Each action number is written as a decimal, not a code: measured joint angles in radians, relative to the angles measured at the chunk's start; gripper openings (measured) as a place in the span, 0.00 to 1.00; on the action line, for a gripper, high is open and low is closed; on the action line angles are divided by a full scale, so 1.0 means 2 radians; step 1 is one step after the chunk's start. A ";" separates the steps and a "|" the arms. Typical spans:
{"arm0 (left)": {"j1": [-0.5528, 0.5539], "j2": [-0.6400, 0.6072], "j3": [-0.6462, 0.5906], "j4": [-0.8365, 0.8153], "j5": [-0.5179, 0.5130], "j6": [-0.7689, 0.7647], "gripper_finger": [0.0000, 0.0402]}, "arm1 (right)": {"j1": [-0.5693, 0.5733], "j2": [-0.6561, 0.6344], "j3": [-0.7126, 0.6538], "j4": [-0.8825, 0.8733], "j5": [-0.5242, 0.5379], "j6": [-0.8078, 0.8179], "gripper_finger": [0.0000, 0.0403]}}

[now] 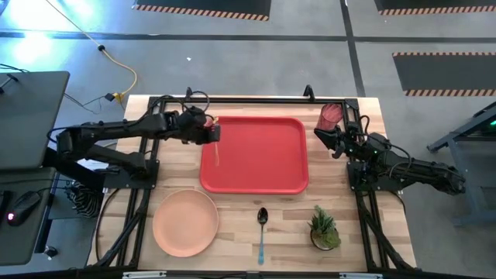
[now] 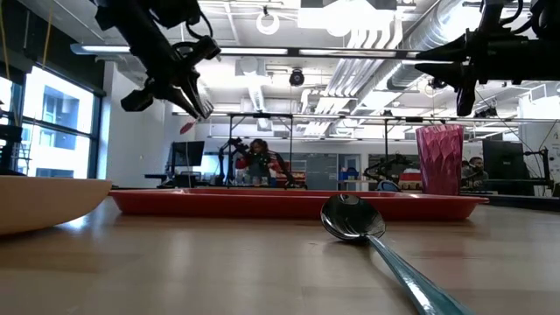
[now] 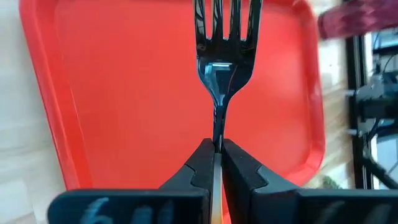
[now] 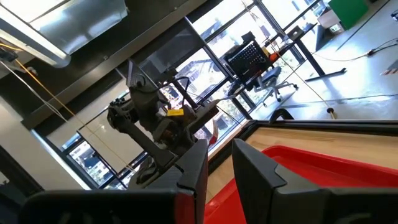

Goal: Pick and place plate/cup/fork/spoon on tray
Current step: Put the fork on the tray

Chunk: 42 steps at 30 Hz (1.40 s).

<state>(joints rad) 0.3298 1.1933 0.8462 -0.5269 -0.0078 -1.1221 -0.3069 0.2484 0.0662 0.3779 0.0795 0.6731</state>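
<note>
My left gripper (image 1: 211, 132) is shut on the fork (image 3: 226, 56) above the left part of the red tray (image 1: 256, 174). It also shows in the low view (image 2: 191, 98), well above the table. My right gripper (image 1: 325, 138) is open and empty, in the air just near of the red-pink cup (image 1: 331, 116), which stands upright on the table right of the tray's far right corner. The peach-pink plate (image 1: 186, 222) lies on the table near the tray's near left corner. The spoon (image 1: 262, 231) lies near of the tray, its bowl toward it. My left gripper pinches the fork's thin neck (image 3: 219, 134), just behind the tines, between its two fingertips (image 3: 200, 163). The fork lies across the fingers, tines (image 3: 227, 22) away from the gripper. It is lifted clear over the tray; the handle shows past the fingers.
A small potted green plant (image 1: 324, 229) stands near the table's near right corner, right of the spoon. Black frame rails (image 1: 132, 201) run along the table's left, right and far sides. People and equipment show in the room beyond the table.
</note>
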 joint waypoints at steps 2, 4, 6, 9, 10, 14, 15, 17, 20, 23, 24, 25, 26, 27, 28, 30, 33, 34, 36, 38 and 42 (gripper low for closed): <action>0.001 0.009 0.012 -0.010 0.008 0.005 0.02 | 0.000 0.000 0.000 0.000 0.000 0.000 0.17; 0.003 0.018 0.033 -0.029 0.010 0.018 0.02 | 0.000 0.000 0.000 0.000 0.000 0.000 0.17; 0.008 0.028 0.058 -0.054 0.007 0.033 0.02 | 0.000 0.000 0.000 -0.003 0.000 0.000 0.17; 0.014 0.043 0.099 -0.101 -0.014 0.054 0.02 | 0.000 0.000 0.000 -0.013 0.000 0.000 0.17; 0.017 0.048 0.110 -0.117 -0.020 0.058 0.02 | 0.000 0.000 0.000 -0.017 0.000 0.000 0.17; 0.023 0.071 0.129 -0.138 -0.026 0.065 0.02 | 0.000 0.000 0.000 -0.031 0.000 0.015 0.17; 0.023 0.077 0.129 -0.138 -0.026 0.064 0.02 | 0.000 0.000 0.000 -0.033 0.000 0.017 0.17; 0.023 0.094 0.129 -0.140 -0.026 0.064 0.02 | 0.000 0.000 0.000 -0.036 0.000 0.018 0.17; 0.020 0.124 0.129 -0.140 -0.014 0.061 0.02 | 0.000 0.000 0.000 -0.036 0.000 0.019 0.17; 0.017 0.153 0.129 -0.139 -0.013 0.060 0.02 | 0.000 0.000 0.000 -0.037 0.000 0.019 0.17; 0.017 0.161 0.129 -0.139 -0.013 0.060 0.02 | 0.000 0.000 0.000 -0.037 0.000 0.019 0.17; 0.017 0.168 0.129 -0.138 -0.013 0.060 0.02 | 0.000 0.000 0.000 -0.037 0.000 0.018 0.17; 0.017 0.175 0.129 -0.138 -0.012 0.057 0.02 | 0.000 0.000 0.000 -0.037 0.000 0.017 0.17; 0.018 0.181 0.129 -0.138 -0.011 0.055 0.02 | 0.000 0.000 0.000 -0.037 0.000 0.017 0.17; 0.018 0.186 0.129 -0.138 -0.011 0.054 0.02 | 0.000 0.000 0.000 -0.037 0.000 0.017 0.17; 0.017 0.194 0.129 -0.138 -0.011 0.051 0.03 | 0.000 0.000 0.000 -0.037 0.000 0.017 0.17; 0.017 0.207 0.128 -0.139 -0.011 0.042 0.04 | 0.000 0.000 0.000 -0.039 0.000 0.017 0.17; 0.016 0.210 0.128 -0.138 -0.011 0.039 0.04 | 0.000 0.000 0.000 -0.040 0.000 0.017 0.17; 0.015 0.219 0.128 -0.138 -0.011 0.038 0.05 | 0.000 0.000 0.000 -0.041 0.000 0.017 0.17; 0.011 0.228 0.128 -0.139 -0.011 0.031 0.05 | 0.000 0.000 0.000 -0.041 0.000 0.017 0.17; 0.005 0.246 0.128 -0.140 -0.011 0.024 0.05 | 0.000 0.000 0.000 -0.041 0.000 0.019 0.17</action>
<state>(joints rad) 0.3389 1.6857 1.1030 -0.8076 -0.0300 -1.0743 -0.3070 0.2484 0.0662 0.2957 0.0792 0.7120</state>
